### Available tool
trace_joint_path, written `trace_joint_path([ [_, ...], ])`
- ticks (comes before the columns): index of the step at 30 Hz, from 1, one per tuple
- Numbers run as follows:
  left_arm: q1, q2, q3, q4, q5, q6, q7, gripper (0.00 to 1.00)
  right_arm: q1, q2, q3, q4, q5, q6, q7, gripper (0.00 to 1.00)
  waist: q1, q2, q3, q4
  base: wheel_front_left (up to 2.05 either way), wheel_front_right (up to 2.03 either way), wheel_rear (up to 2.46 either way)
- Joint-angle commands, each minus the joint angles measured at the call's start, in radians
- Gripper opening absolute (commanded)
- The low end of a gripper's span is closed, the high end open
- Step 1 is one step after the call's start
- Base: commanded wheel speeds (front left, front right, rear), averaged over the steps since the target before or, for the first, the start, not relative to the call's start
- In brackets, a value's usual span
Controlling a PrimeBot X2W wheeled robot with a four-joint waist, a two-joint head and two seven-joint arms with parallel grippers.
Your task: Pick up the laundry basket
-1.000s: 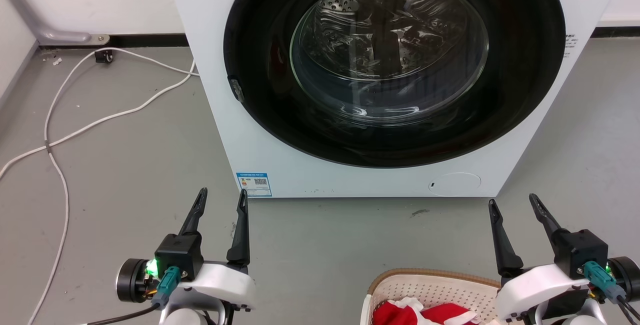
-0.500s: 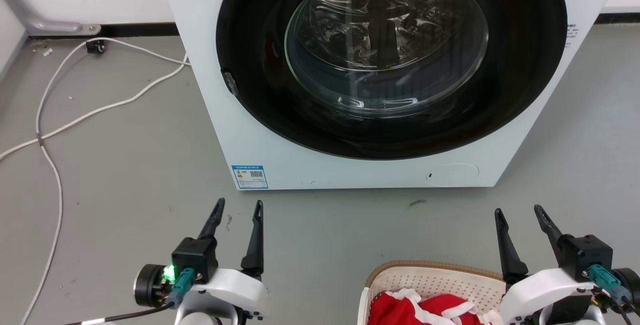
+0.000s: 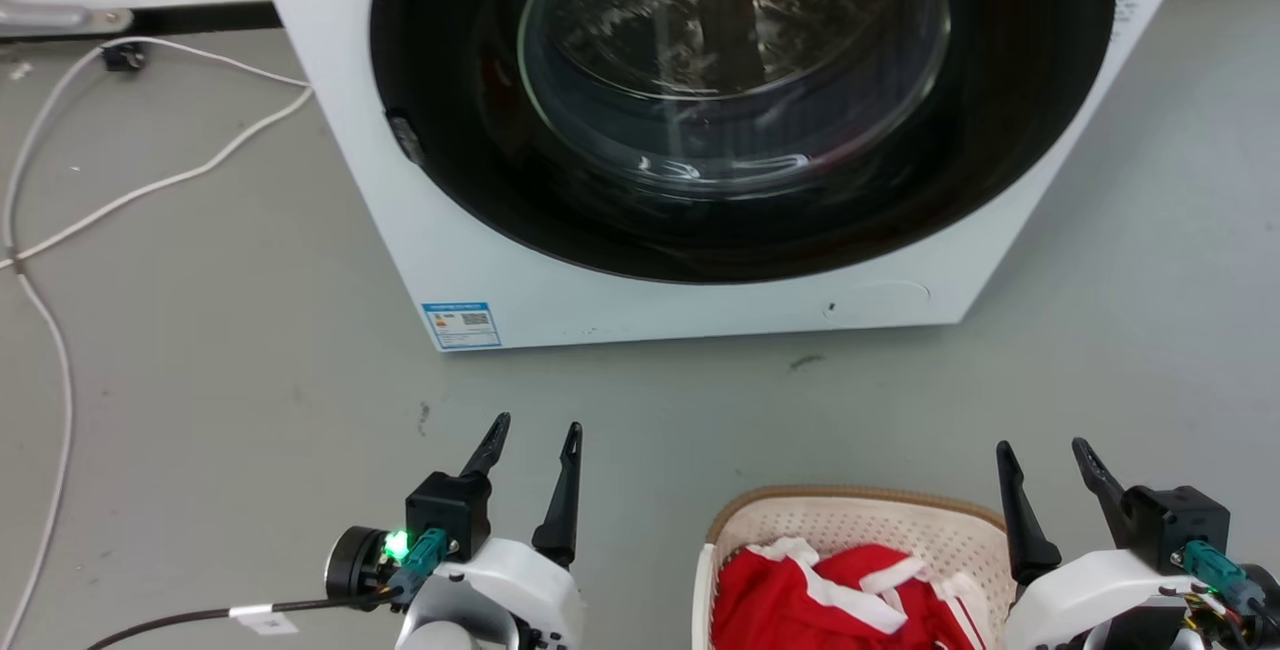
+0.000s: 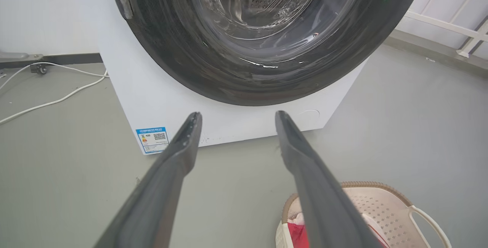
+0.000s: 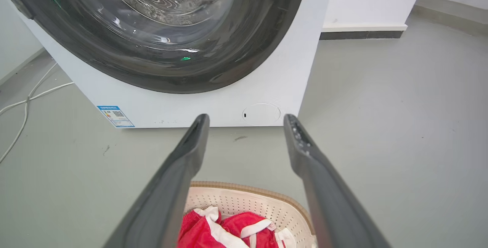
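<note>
While the left gripper [image 3: 537, 424] and right gripper [image 3: 1041, 445] stand open, we note the oval cream perforated plastic laundry basket [image 3: 860, 530] on the grey floor [image 3: 200, 380] between them, holding red-and-white cloth [image 3: 800, 600], short of the white washing machine [image 3: 450, 260]. The left wrist view adds its looped side handle [image 4: 432, 221]; the head view, a white cable [image 3: 150, 185] at the floor's left.

the laundry basket [image 3: 860, 530] is perforated cream, brown-rimmed, clothes [image 3: 770, 602] red and white.
</note>
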Motion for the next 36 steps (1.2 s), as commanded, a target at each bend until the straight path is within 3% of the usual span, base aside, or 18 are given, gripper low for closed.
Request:
trace_joint_path([
  [1,-0.018,0.0,-0.004,0.007,-0.006,0.003,-0.003,1.0,-0.009,0.003,-0.002,0.008,0.009,0.0,-0.002,1.0,0.0,-0.0001,0.021,-0.02,0.0,0.0,0.0],
  [21,-0.21,0.001,-0.133,0.315,-0.089,-0.047,0.005,1.0,-0.148,0.002,0.014,0.273,0.091,0.0,-0.056,1.0,0.0,-0.0001,0.221,-0.162,0.0,0.0,0.0],
  [36,-0.383,0.001,-0.196,0.572,-0.151,-0.095,0.154,1.0,-0.35,0.002,0.015,0.62,0.128,0.0,-0.014,1.0,0.0,-0.0001,0.363,-0.215,0.0,0.0,0.0],
])
